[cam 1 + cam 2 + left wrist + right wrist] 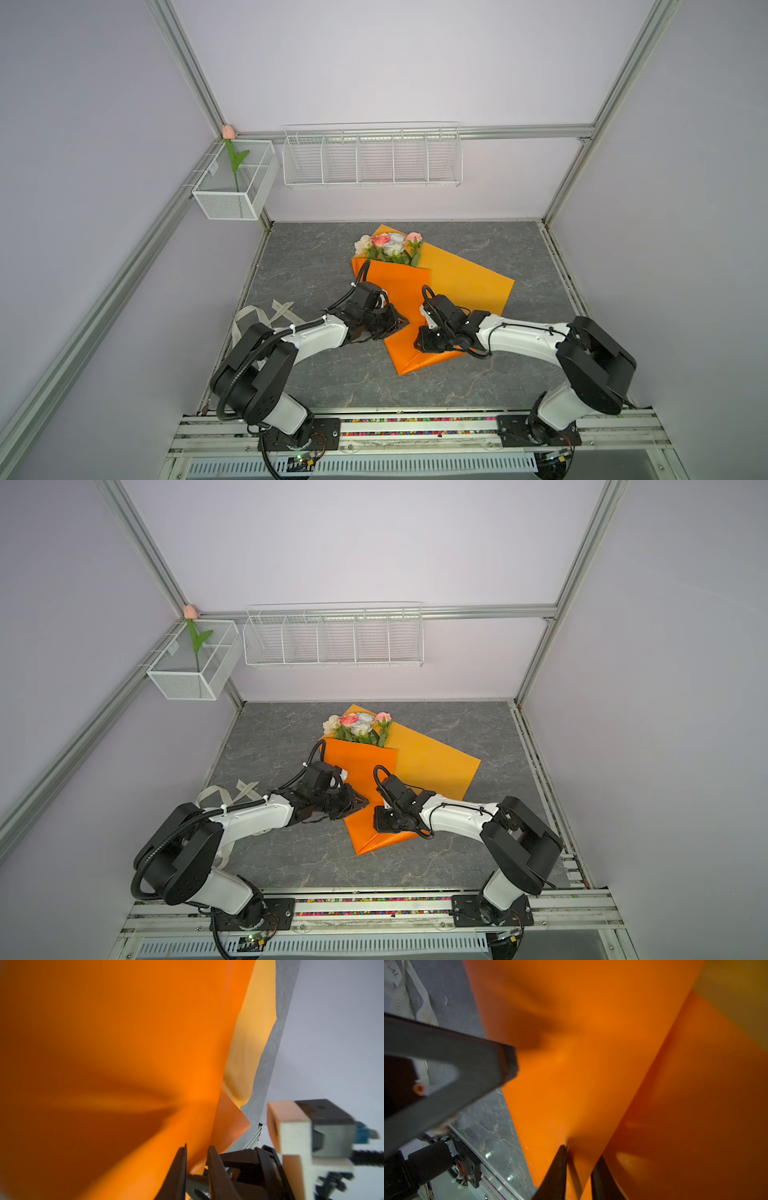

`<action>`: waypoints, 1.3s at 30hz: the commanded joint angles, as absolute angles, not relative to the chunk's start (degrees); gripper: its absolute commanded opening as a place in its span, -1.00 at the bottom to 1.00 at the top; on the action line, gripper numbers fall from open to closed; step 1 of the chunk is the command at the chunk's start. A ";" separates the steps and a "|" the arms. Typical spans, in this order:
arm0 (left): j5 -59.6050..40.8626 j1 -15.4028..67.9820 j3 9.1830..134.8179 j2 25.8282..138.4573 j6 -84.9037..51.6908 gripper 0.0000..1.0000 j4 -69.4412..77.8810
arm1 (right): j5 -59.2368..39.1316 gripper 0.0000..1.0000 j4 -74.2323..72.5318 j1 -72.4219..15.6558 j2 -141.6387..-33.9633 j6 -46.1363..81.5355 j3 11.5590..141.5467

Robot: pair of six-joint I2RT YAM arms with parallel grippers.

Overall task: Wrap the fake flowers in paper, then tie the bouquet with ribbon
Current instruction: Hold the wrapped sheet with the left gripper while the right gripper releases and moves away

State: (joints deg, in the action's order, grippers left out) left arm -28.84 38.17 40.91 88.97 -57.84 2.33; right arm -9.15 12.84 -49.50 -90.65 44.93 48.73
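The wrapping paper (pixel 457 282) lies mid-table (pixel 324 374), with the bouquet of fake flowers (pixel 390 247) on its far end. The ribbon (pixel 266 313) lies well left of the paper. The left gripper (pixel 403 322) and the right gripper (pixel 419 340) stand over its near half. Behind the paper hangs a wire rack (pixel 372 160), and behind-left of it a mesh basket (pixel 232 199) holds a tulip (pixel 235 160).

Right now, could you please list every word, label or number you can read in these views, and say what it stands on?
"AL": end of a printed word on the pale grey ribbon, right wrist view; rest blurred.
Same ribbon's print in both top views: too small to read.
The orange wrapping paper: no text.
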 commanded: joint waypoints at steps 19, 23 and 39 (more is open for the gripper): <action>-35.34 46.08 45.06 99.39 -59.84 -0.60 10.94 | -4.55 0.19 36.92 -23.87 -59.29 43.67 33.69; -35.01 46.67 46.53 101.45 -58.53 -0.60 7.63 | -8.81 0.24 37.66 -15.72 -58.05 39.04 33.05; -38.87 46.14 42.50 102.91 -60.56 -0.63 17.71 | -16.02 0.24 29.86 -6.05 -68.15 33.26 33.83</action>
State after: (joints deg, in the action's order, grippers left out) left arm -36.99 46.37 43.53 101.69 -59.35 13.65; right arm -14.85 32.49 -7.46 -66.98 35.31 33.65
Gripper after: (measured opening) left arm 0.189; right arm 0.620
